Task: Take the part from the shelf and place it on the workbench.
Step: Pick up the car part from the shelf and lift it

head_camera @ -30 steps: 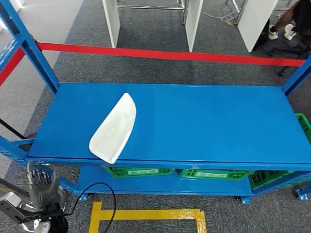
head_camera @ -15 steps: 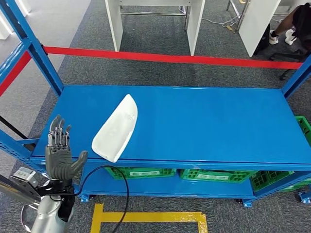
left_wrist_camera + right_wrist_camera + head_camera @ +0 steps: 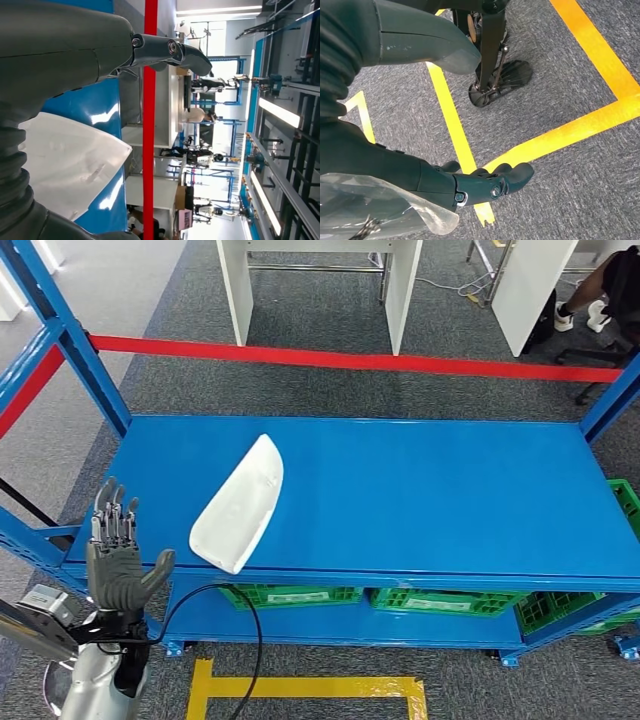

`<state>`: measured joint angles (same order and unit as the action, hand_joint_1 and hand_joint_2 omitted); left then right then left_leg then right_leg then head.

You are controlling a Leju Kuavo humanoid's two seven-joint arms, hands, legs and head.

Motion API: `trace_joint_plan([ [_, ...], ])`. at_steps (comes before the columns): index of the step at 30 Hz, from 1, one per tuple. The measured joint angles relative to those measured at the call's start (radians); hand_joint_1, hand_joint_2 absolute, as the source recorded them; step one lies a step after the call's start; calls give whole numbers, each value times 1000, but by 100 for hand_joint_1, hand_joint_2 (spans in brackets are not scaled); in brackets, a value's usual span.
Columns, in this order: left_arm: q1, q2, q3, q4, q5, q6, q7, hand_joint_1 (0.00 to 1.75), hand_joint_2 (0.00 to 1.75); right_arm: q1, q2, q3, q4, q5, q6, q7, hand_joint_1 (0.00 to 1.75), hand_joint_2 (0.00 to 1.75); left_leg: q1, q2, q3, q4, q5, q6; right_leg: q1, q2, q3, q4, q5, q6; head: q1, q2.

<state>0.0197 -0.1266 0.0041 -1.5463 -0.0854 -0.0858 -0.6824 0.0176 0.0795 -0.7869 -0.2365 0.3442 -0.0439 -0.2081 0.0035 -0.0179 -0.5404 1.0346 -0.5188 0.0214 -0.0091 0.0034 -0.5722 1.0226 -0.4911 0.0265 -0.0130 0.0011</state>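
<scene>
The part (image 3: 238, 503) is a white curved plastic shell lying on the blue shelf (image 3: 423, 490), near its front edge at the left. My left hand (image 3: 117, 555) is raised in front of the shelf's left end, a short way left of the part, fingers spread and empty. In the left wrist view the part (image 3: 71, 167) lies just beyond the hand's fingers (image 3: 170, 50), apart from them. My right hand (image 3: 433, 120) hangs over the grey carpet with its fingers apart, holding nothing.
Green crates (image 3: 287, 593) sit on the lower shelf. Blue uprights (image 3: 68, 340) frame the shelf ends. A red tape line (image 3: 362, 360) and white table legs (image 3: 234, 285) lie beyond. Yellow floor tape (image 3: 302, 685) marks the carpet in front. A person's legs (image 3: 581, 290) show at far right.
My left hand rose from below the shelf edge to shelf height with fingers spread, then drifted slightly left. The view shifted a little a second ago. The part has not moved.
</scene>
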Motion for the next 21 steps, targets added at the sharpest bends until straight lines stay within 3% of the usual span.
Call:
trace_joint_plan([
  [4, 5, 20, -7, -5, -86, -15, -11, 0, 175, 0, 0, -5, 0, 18, 5, 0, 0, 175, 0, 0, 0, 0, 0, 0, 0, 0, 0, 0, 0, 0, 0, 0],
  [9, -19, 71, -90, 14, -354, 49, 27, 0, 175, -2, 0, -14, 0, 49, 22, 0, 0, 175, 0, 0, 1, 0, 0, 0, 0, 0, 0, 0, 0, 0, 0, 0],
  [14, -104, 107, -221, 89, -518, 94, 120, 0, 175, -9, -4, -17, 0, 82, 37, 6, 0, 175, 0, 0, 1, 0, 1, 0, 0, 0, 0, 0, 1, 0, 0, 0],
  [21, -223, 121, -363, 188, -610, 94, 224, 0, 175, -17, -10, -17, 0, 118, 48, 16, 0, 175, 0, 0, 1, 0, 1, 0, 0, 0, 0, 0, 1, 0, 0, 0],
])
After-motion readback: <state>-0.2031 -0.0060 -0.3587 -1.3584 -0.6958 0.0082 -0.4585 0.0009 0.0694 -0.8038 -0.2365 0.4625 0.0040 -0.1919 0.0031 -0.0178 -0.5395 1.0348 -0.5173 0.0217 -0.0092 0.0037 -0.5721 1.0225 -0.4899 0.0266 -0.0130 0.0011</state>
